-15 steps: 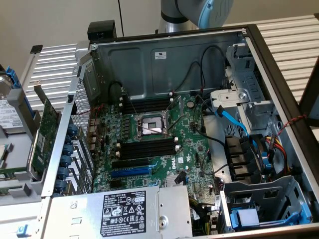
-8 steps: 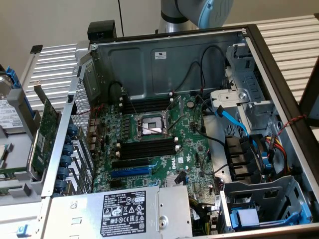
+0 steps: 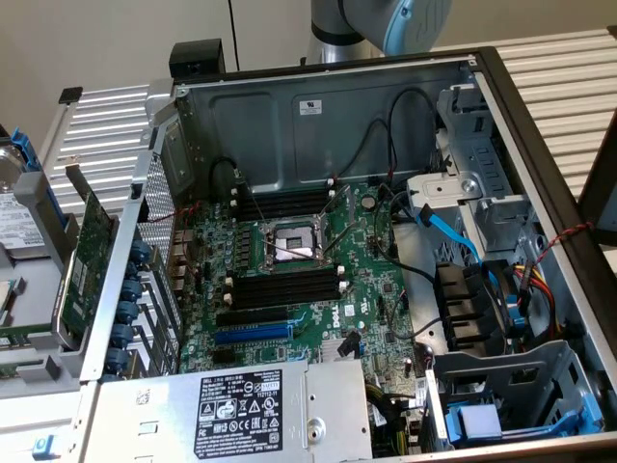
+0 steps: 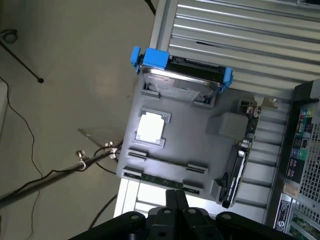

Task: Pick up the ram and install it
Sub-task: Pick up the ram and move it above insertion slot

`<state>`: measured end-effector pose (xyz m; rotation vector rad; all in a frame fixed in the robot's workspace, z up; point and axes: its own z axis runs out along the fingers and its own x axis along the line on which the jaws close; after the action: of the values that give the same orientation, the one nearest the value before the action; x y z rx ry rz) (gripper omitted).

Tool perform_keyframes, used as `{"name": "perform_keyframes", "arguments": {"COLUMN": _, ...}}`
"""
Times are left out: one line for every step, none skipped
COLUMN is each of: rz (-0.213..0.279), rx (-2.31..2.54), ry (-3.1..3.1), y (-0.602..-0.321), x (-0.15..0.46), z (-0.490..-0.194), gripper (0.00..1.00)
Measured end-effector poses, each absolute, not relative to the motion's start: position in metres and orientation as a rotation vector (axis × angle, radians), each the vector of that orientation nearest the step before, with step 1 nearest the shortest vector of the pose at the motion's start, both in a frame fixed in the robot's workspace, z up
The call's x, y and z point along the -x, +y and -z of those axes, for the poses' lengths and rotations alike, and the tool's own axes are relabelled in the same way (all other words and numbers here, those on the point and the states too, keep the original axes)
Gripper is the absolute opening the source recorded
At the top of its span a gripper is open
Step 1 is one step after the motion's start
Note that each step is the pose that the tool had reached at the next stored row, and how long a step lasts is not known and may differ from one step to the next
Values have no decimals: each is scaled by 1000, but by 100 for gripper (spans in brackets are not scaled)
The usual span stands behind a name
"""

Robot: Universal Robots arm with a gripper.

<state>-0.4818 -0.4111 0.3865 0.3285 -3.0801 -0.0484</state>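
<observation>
Over the gray parts tray (image 4: pixel 200 147) next to the open PC case (image 3: pixel 540 193), we've got the gripper (image 4: pixel 175 195) clenched shut with nothing in it, hovering high above the ram (image 4: pixel 159 180). We see the stick lying in its holder along one tray edge, across the CPU chip (image 4: pixel 150 127) from the blue-framed hard drive (image 4: pixel 182 80), not in the motherboard's black memory slots (image 3: pixel 286 287).

Camera 1, exterior: I get a high, slanted look down into the open computer case (image 3: pixel 318 106), close in, with the motherboard (image 3: pixel 318 280) central.
Camera 2, wrist: I look steeply down from well above onto the gray parts tray (image 4: pixel 200 145) and the floor (image 4: pixel 60 50).
Shared by both: tray, hard drive (image 4: pixel 180 82), expansion card (image 3: pixel 92 241), the case's edge, slatted table (image 3: pixel 559 68).
</observation>
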Motion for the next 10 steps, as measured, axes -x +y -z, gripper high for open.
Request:
{"name": "perform_keyframes", "arguments": {"rz": 48, "rx": -357, "ry": -3077, "y": -411, "x": 482, "z": -387, "gripper": 11}}
{"name": "perform_keyframes", "arguments": {"rz": 47, "rx": -385, "ry": -3073, "y": -411, "x": 482, "z": -387, "gripper": 11}}
{"name": "perform_keyframes", "arguments": {"rz": 47, "rx": -413, "ry": -3069, "y": -411, "x": 482, "z": -387, "gripper": 11}}
{"name": "perform_keyframes", "arguments": {"rz": 46, "rx": -440, "ry": -3065, "y": -411, "x": 482, "z": -386, "gripper": 11}}
{"name": "perform_keyframes", "arguments": {"rz": 45, "rx": -468, "ry": -3061, "y": -411, "x": 482, "z": -386, "gripper": 11}}
{"name": "perform_keyframes", "arguments": {"rz": 45, "rx": -495, "ry": -3056, "y": -411, "x": 482, "z": -386, "gripper": 11}}
{"name": "perform_keyframes", "arguments": {"rz": 44, "rx": -525, "ry": -3051, "y": -411, "x": 482, "z": -386, "gripper": 11}}
{"name": "perform_keyframes", "arguments": {"rz": 43, "rx": -553, "ry": -3046, "y": -411, "x": 482, "z": -386, "gripper": 11}}
{"name": "perform_keyframes", "arguments": {"rz": 43, "rx": -580, "ry": -3040, "y": -411, "x": 482, "z": -386, "gripper": 11}}
{"name": "perform_keyframes", "arguments": {"rz": 42, "rx": -607, "ry": -3035, "y": -411, "x": 482, "z": -386, "gripper": 11}}
